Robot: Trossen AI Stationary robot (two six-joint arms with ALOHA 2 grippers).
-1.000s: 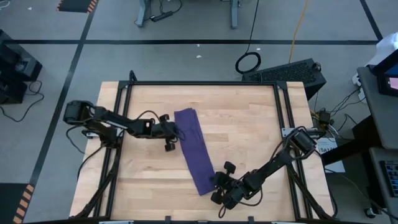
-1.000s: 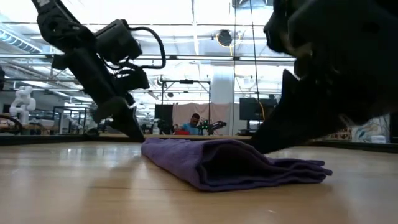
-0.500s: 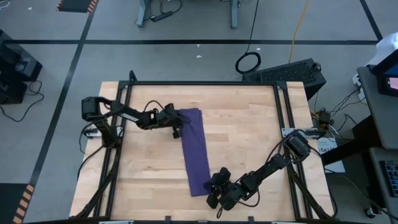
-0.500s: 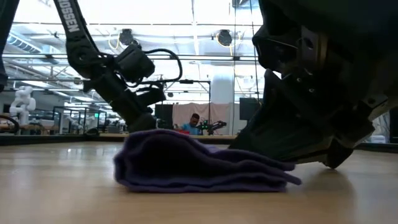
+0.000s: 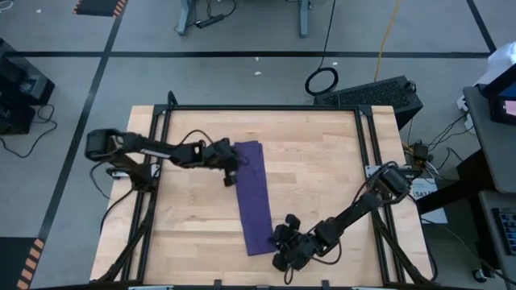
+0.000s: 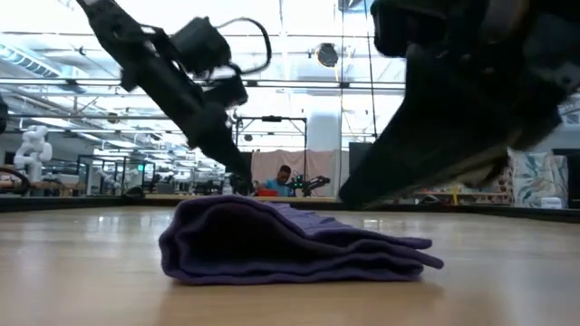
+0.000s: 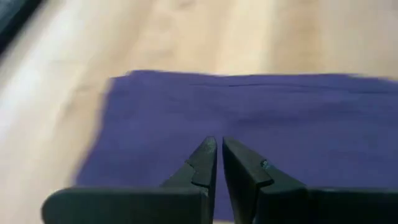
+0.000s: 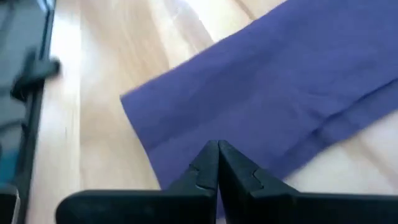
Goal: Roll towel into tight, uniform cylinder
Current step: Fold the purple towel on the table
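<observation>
The towel [image 5: 254, 196] lies folded into a long narrow strip on the tabletop [image 5: 322, 161], likely readied for rolling, with the left pincer [image 5: 232, 165] nearly clenched at its far end and the right pincer [image 5: 278, 242] clenched empty beside its near end.

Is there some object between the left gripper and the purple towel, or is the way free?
Nothing visible stands between them. The left gripper is at the far end of the towel, fingers nearly shut, with only cloth and bare table around.
</observation>
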